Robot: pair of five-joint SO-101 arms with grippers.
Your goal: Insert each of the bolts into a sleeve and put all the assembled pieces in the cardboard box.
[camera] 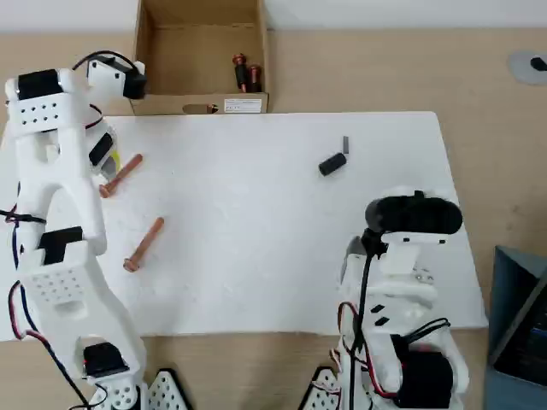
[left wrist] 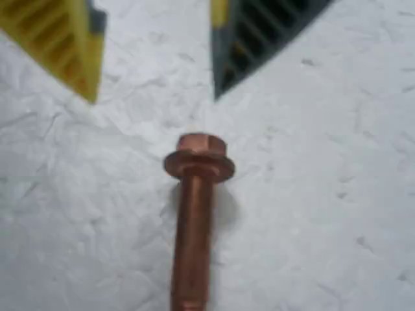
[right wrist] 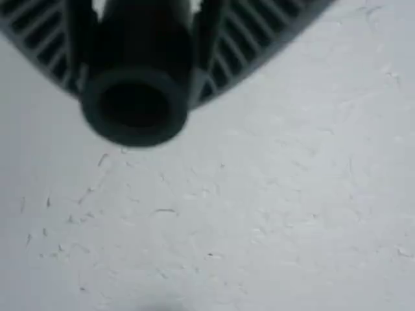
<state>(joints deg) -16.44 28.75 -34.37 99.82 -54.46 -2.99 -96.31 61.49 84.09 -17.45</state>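
1. The left hand [left wrist: 154, 96] is released. Its two fingers are spread apart just beyond the hex head of a copper bolt [left wrist: 194, 214], and neither touches it.
2. That bolt lies flat on the white mat [left wrist: 337, 194], near the mat's left edge.
3. The right hand [right wrist: 139, 61] is clenched on a black sleeve [right wrist: 136, 107]. It holds the sleeve over the mat, with the open bore facing the wrist camera.
4. A second bolt [camera: 143, 243] lies on the mat, apart from the first and nearer the arm bases.
5. A loose sleeve [camera: 333, 164] lies toward the mat's far right, with a small grey rod [camera: 346, 143] just beside it.
6. The cardboard box [camera: 171, 104] stands on the table [camera: 479, 77] at the mat's far edge. Two assembled pieces [camera: 244, 73] lie inside by its right wall.
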